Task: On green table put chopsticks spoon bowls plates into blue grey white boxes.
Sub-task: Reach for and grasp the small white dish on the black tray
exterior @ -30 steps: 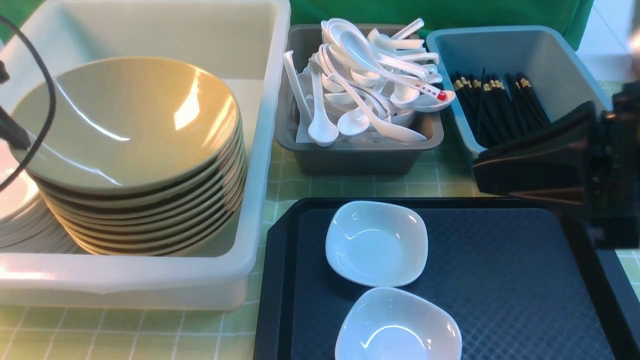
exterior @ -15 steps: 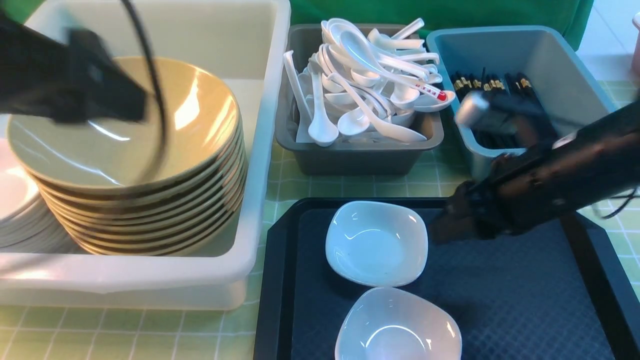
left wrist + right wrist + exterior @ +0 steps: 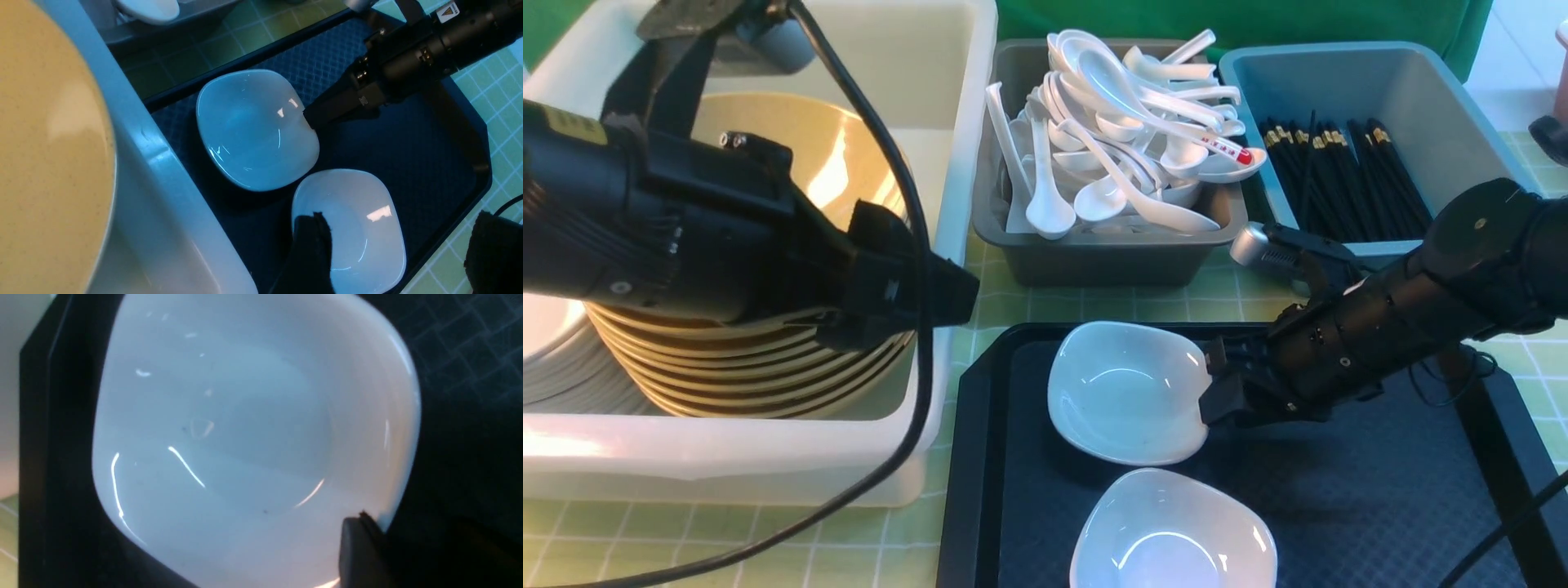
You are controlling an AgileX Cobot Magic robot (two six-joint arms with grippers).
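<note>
Two white plates lie on the black tray [image 3: 1339, 506]. My right gripper [image 3: 1207, 392] is open at the far plate [image 3: 1119, 392], one fingertip [image 3: 359, 551] inside its right rim and the other outside, dark and hard to make out. The near plate [image 3: 1168, 531] lies free. My left gripper [image 3: 960, 298] hangs open and empty above the white box's [image 3: 947, 98] right wall; in its wrist view the near plate [image 3: 359, 228] lies beneath its fingers. Tan bowls [image 3: 841, 163] are stacked in the white box. Spoons [image 3: 1127, 139] fill the grey box [image 3: 1094, 261]; chopsticks [image 3: 1339, 180] lie in the blue box [image 3: 1421, 82].
A stack of white plates [image 3: 547, 359] shows at the white box's left end, behind my left arm. The left arm's cable loops down across the white box's front. The green table [image 3: 727, 547] shows in front of the white box and between the boxes and the tray.
My left arm has swung in from the left, over the bowls toward the tray. My right arm has come from the blue box down to the far plate, which has shifted slightly left.
</note>
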